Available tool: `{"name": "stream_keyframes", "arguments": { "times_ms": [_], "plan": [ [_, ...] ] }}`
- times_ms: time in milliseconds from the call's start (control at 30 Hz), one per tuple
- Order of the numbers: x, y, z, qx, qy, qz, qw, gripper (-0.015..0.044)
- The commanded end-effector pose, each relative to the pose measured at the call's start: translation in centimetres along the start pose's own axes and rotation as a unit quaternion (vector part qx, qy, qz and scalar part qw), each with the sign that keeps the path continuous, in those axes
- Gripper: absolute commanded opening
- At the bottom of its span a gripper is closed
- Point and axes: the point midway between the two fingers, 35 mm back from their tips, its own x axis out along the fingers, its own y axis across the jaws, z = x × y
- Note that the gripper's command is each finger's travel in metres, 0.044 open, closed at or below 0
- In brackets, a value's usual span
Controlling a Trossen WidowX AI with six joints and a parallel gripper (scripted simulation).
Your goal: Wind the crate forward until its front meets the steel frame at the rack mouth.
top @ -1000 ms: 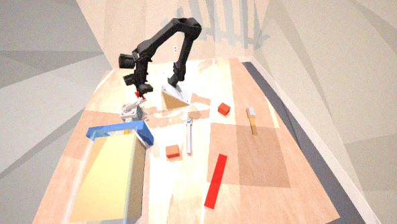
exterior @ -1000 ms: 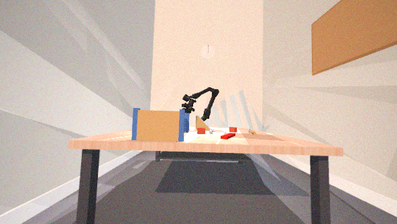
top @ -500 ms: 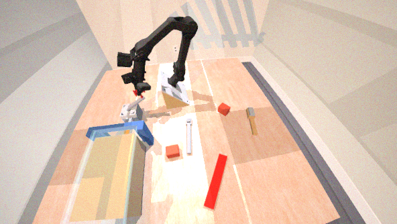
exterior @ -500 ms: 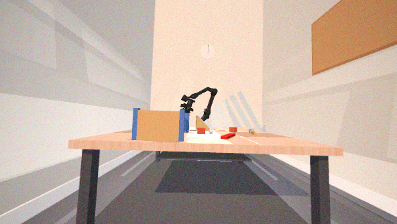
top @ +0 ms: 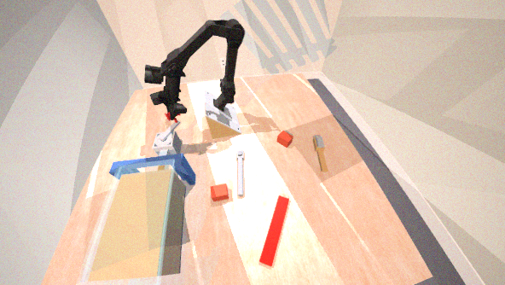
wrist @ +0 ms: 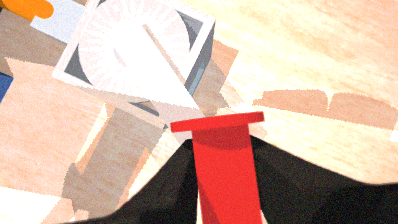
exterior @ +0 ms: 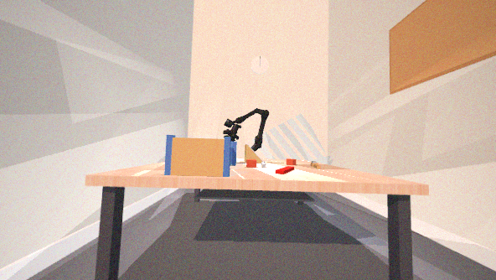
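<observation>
My gripper (top: 172, 112) (exterior: 231, 134) (wrist: 216, 143) is shut on the red grip (top: 169, 116) (wrist: 225, 170) of the winch handle. The handle's white arm (top: 170, 130) (wrist: 162, 82) slopes down to the top of the grey-white winch (top: 164, 144) (wrist: 132, 47), where it sits in the hole. An orange strap (wrist: 25, 7) leaves the winch toward the blue steel frame (top: 147, 160) (exterior: 226, 156) (wrist: 3, 84). The tan crate (top: 130, 213) (exterior: 197, 157) sits flat inside the clear-panelled guard (top: 166, 222), its front close behind the frame. I cannot tell whether they touch.
On the bench lie two red blocks (top: 285, 138) (top: 219, 192), a long red bar (top: 275, 230) (exterior: 284, 169), a white rod-like tool (top: 240, 172) and a wooden-handled tool (top: 320, 154). A tan wedge (top: 219, 128) (exterior: 251, 154) stands by the arm's base plate (top: 226, 116).
</observation>
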Motion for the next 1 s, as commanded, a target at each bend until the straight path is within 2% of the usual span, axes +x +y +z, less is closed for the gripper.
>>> {"name": "stream_keyframes", "arguments": {
  "times_ms": [0,967],
  "plan": [
    [0.4,-1.1,0.6,-0.005,-0.003,-0.012,1.000,0.0000],
    [1.7,-3.9,3.8,-0.005,-0.004,-0.013,1.000,0.0000]
  ]
}}
